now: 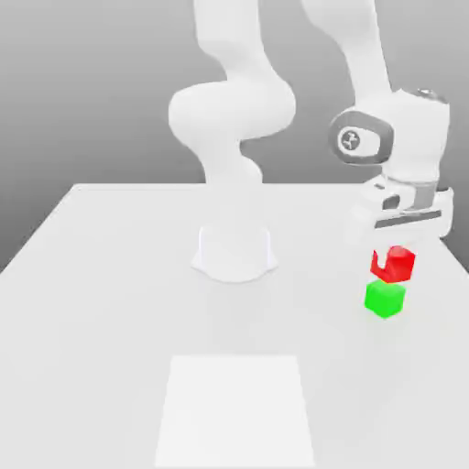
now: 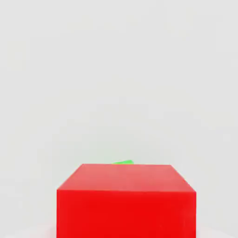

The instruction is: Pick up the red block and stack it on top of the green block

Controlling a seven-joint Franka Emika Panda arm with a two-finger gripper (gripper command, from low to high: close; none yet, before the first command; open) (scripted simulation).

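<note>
Red block [image 1: 394, 264] is sitting between the fingers [image 1: 393, 255], which are closing tightly on it and holding it up in the air, clear of the bench [image 1: 110, 302]. It is hanging just above the green block [image 1: 385, 299], which is resting on the bench near the exterior view's right edge. In the hand view the red block [image 2: 125, 200] is covering almost all of the green block [image 2: 123, 162]; a thin green strip is peeking out behind it. I am judging that the carrying step is nearly finishing and the placing is coming: the next move is calling for a small centring, a straight lowering, then opening. Robot base [image 1: 234, 252] and a pale square patch [image 1: 236, 408] are lying well apart, so nothing is standing in the way.
</note>
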